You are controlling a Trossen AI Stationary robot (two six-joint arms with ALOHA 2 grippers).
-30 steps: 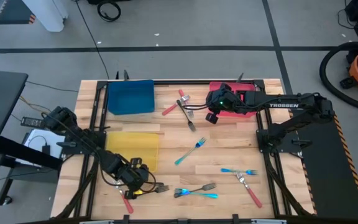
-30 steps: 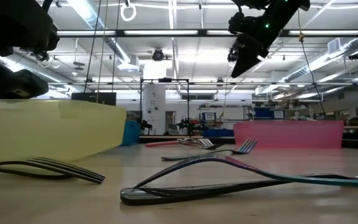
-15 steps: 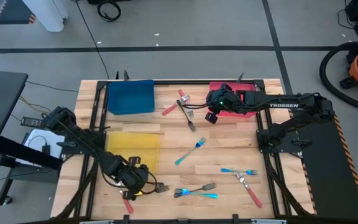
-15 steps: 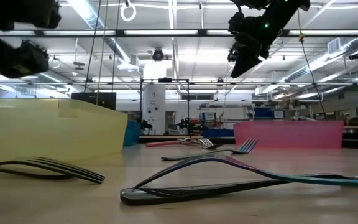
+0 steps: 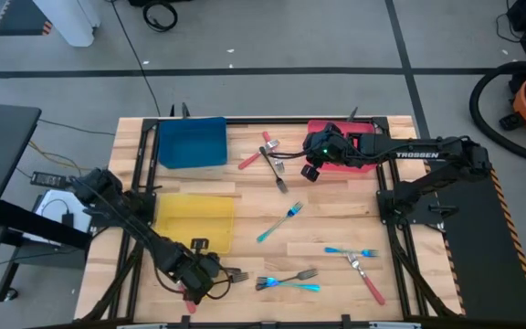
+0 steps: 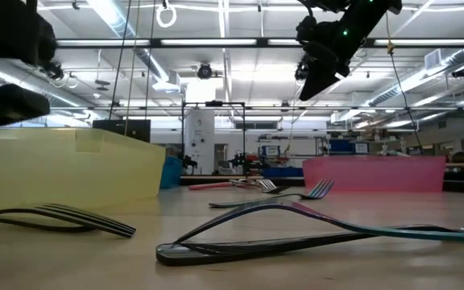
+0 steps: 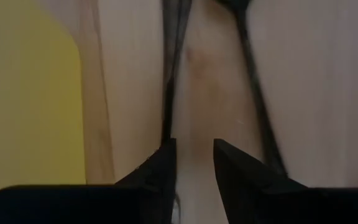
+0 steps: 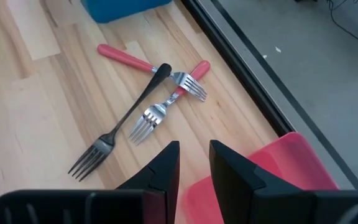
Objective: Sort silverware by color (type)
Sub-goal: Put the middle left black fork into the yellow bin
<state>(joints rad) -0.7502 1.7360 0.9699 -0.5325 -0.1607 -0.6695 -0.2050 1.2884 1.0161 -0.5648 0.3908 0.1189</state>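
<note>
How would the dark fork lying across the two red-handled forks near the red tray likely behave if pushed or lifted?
The dark fork looks thin and rigid, so it would probably lift stiffly. It seems light for its length. Its handle rests over the red-handled forks, so a push would likely pivot it and nudge them too. Being flat, it should slide rather than roll.

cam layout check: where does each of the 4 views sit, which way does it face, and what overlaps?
High: overhead, straight down on the table; both arms show, left gripper near the yellow tray, right gripper by the red tray.
Low: table height, level across; right gripper hangs above.
Left wrist: down past its own fingers at dark forks on the wood.
Right wrist: past its fingers at two red-handled forks and one dark fork.
Shared: that cluster also shows in high.
</note>
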